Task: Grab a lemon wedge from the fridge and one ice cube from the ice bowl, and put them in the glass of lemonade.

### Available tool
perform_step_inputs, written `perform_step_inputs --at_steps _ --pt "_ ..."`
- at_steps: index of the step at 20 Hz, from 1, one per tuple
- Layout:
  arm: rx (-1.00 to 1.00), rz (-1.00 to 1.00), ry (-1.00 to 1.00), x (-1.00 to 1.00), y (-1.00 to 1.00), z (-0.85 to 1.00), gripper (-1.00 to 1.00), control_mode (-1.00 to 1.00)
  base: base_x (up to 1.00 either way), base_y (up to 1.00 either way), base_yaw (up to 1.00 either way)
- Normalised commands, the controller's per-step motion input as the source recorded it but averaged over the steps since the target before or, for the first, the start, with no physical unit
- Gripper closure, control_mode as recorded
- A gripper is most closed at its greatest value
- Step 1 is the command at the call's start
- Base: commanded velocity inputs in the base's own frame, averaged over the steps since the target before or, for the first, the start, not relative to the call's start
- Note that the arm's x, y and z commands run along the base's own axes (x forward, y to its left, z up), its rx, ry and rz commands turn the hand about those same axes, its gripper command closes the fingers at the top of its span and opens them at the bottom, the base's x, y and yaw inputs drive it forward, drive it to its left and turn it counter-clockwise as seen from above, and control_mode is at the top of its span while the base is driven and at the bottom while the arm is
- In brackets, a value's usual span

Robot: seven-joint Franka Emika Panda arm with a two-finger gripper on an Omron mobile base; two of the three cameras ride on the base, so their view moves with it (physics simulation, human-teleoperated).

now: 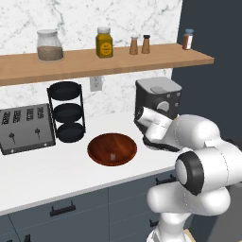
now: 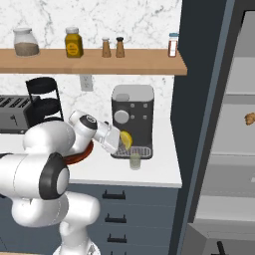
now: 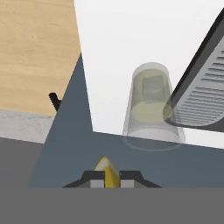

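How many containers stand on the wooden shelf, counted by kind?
Large glass jar with brown contents: 1
Yellow jar with dark lid: 1
Small brown shakers: 2
Small red bottle with blue cap: 1
Total: 5, all on the wooden shelf.

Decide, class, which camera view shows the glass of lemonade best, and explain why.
The hand view: the glass of lemonade appears large, its pale contents visible, beside the coffee machine. The right base view shows it small on the counter; in the left base view the arm covers that spot.
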Motion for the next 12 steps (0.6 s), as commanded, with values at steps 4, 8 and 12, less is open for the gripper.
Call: perform_step_inputs --at_steps 4,8,12 --pt "-0.01 -0.01 -0.04 0.00 -0.04 -0.13 1.00 -1.00 0.00 0.00 0.00" --pt "0.00 0.00 -0.02 0.00 -0.10 -0.08 1.00 -1.00 0.00 0.00 0.00" --pt "0.00 0.00 -0.02 0.01 -0.06 -0.06 1.00 -1.00 0.00 0.00 0.00"
